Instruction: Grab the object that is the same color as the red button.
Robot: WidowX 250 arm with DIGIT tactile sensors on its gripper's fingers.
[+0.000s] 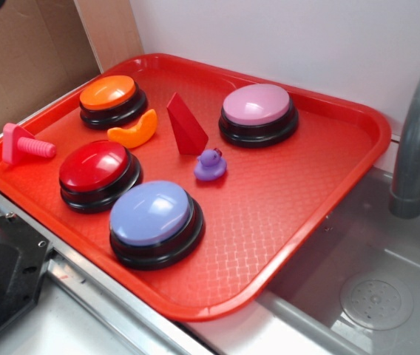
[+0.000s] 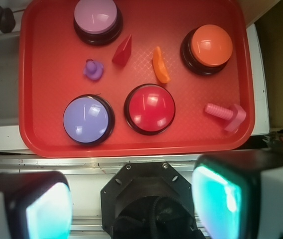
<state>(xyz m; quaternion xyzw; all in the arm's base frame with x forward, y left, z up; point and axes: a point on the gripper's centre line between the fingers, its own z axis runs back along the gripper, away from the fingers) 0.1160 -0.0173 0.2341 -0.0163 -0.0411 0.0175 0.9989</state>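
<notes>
1. The gripper (image 2: pixel 131 204) only shows in the wrist view: two pads cut off at the bottom edge, spread wide with nothing between them, hanging off the near side of the red tray (image 2: pixel 37 134).
2. The red button (image 1: pixel 97 167) sits near-left on the tray, glossy dome on a black base.
3. The dark red wedge (image 1: pixel 186 124) stands upright and pointed mid-tray, between the orange crescent (image 1: pixel 134 131) and purple duck (image 1: pixel 210 165), touching neither.

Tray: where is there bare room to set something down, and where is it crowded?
The widest bare stretch of the tray is its sink-side half, right of the purple duck and blue button. The other half is crowded: the dark red wedge sits among buttons, crescent and duck.
</notes>
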